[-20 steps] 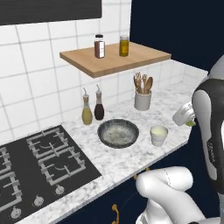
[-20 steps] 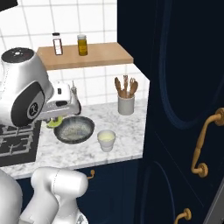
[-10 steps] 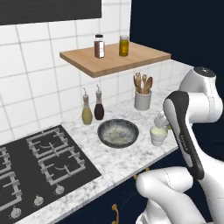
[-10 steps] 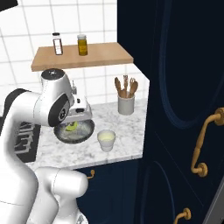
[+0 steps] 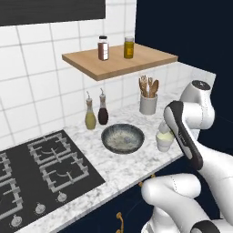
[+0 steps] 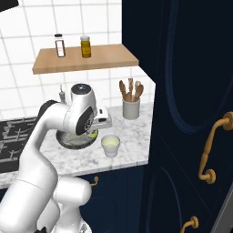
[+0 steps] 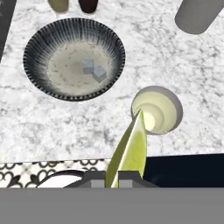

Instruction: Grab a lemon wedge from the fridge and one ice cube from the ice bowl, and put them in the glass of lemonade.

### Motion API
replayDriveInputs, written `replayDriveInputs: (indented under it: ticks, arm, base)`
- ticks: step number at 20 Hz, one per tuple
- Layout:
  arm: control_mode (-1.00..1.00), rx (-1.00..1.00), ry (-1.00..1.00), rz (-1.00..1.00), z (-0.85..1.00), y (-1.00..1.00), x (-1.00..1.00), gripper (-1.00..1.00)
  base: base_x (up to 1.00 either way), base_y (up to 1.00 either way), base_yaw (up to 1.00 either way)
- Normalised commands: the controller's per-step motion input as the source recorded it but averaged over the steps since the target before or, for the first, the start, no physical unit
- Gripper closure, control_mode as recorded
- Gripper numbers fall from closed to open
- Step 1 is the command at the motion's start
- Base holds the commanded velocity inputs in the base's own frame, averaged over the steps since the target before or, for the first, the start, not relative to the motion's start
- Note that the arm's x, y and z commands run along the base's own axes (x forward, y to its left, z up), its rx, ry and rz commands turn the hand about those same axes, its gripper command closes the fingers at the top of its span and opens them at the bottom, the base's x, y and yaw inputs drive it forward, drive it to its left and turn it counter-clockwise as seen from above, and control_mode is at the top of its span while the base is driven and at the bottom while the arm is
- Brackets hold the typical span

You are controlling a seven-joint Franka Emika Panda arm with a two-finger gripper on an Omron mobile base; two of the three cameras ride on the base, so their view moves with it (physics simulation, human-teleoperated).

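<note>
Marble counter (image 7: 52,127): tool (image 7: 119,177) grips lemon wedge (image 7: 129,151).

The lemon wedge (image 7: 127,153) is yellow-green, paler along its edge. The ice bowl (image 7: 74,59) has a dark grey rim streaked with fine pale lines and a speckled beige inside; at 4 o'clock from its centre lie pale grey ice cubes (image 7: 94,70). The glass of lemonade (image 7: 156,110) is whitish around pale yellow-green liquid. The surface (image 7: 52,127) is white marble with grey veins. The shelf (image 5: 119,61) is light wood, the cabinet (image 6: 182,91) navy with gold handles (image 6: 211,145)
</note>
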Motion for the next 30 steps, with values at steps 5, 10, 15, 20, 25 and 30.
replayDriveInputs:
  ticks: [5, 10, 15, 20, 25, 30]
  arm:
    - [-1.0, 0.0, 0.01, 0.0, -0.12, -0.23, 0.35, 1.0]
    - [-1.0, 0.0, 0.0, 0.0, -0.11, -0.11, 0.44, 1.0]
    - [-1.0, 0.0, 0.0, 0.0, -0.07, -0.09, 0.4, 1.0]
    - [-1.0, 0.0, 0.0, 0.0, -0.01, -0.04, 0.21, 1.0]
    - [-1.0, 0.0, 0.0, 0.0, -0.26, 0.0, 0.27, 1.0]
    - [-1.0, 0.0, -0.05, 0.0, -0.47, 0.0, 0.09, 1.0]
  base:
    - [0.0, 0.0, 0.0]
    - [0.0, 0.0, 0.0]
    - [0.0, 0.0, 0.0]
    - [0.0, 0.0, 0.0]
    - [0.0, 0.0, 0.0]
    - [0.0, 0.0, 0.0]
